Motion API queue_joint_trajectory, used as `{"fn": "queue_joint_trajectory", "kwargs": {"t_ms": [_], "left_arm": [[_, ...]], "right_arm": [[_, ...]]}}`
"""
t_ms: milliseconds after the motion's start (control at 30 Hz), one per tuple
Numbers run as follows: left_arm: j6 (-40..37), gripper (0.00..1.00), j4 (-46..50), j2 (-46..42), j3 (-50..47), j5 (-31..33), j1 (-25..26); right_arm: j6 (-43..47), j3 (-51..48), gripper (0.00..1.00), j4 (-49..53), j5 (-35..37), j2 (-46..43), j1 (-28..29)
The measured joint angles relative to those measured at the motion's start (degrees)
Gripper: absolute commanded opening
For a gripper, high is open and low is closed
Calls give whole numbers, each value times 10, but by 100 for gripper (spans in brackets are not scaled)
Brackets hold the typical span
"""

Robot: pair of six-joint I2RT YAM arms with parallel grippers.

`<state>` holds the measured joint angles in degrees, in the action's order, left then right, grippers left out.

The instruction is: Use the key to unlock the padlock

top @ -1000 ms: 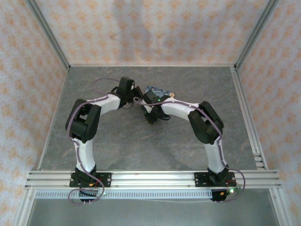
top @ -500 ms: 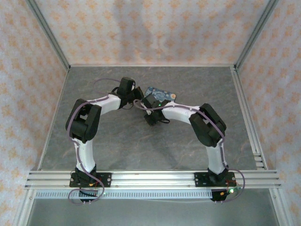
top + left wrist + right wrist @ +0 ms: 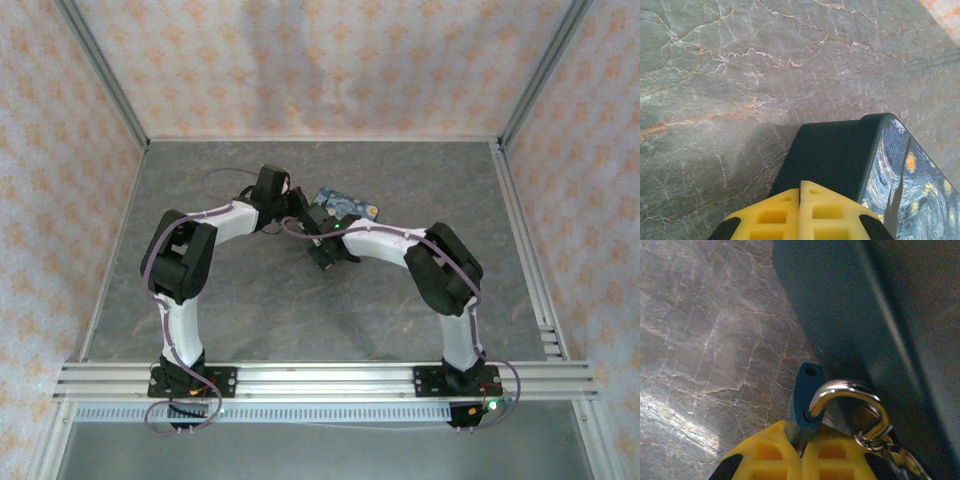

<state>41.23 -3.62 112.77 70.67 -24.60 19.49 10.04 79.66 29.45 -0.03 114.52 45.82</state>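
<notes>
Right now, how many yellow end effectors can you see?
2. The left end effector sits low in the left wrist view, fingers together, by the starry tin. The right end effector grips the padlock's blue body next to its silver shackle.

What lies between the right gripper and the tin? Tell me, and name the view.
In the right wrist view, the padlock's blue body sticks up from between the fingertips of the right gripper, with its shackle standing open, in front of the tin.
</notes>
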Motion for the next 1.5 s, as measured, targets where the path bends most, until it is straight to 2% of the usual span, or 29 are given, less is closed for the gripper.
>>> {"fn": "queue_joint_trajectory", "kwargs": {"t_ms": [133, 333, 433, 667, 900, 1033, 1167, 1333, 1500], "left_arm": [[7, 0, -15, 0, -5, 18, -2], [9, 0, -31, -2, -16, 21, -2], [9, 0, -31, -3, -18, 19, -2], [11, 0, -13, -3, -24, 3, 5], [12, 0, 34, 9, -51, -4, 19], [12, 0, 36, 7, -53, -3, 17], [16, 0, 38, -8, -70, -3, 15], [18, 10, 66, -68, -102, 14, 6], [13, 21, 80, -148, -121, 37, 2]], "right_arm": [[13, 61, 0, 40, -36, 33, 0], [-16, 75, 0, 42, -121, 34, -13], [-35, 73, 0, 51, -135, 28, -20], [-47, 32, 0, 45, -96, -21, -27], [40, 69, 0, -14, -43, -18, -12], [61, 66, 0, -17, -41, -20, -12], [55, 16, 0, -32, -42, -55, -9], [21, -67, 0, -35, -37, -159, -6], [-35, -105, 0, -33, -17, -258, -18]]}}
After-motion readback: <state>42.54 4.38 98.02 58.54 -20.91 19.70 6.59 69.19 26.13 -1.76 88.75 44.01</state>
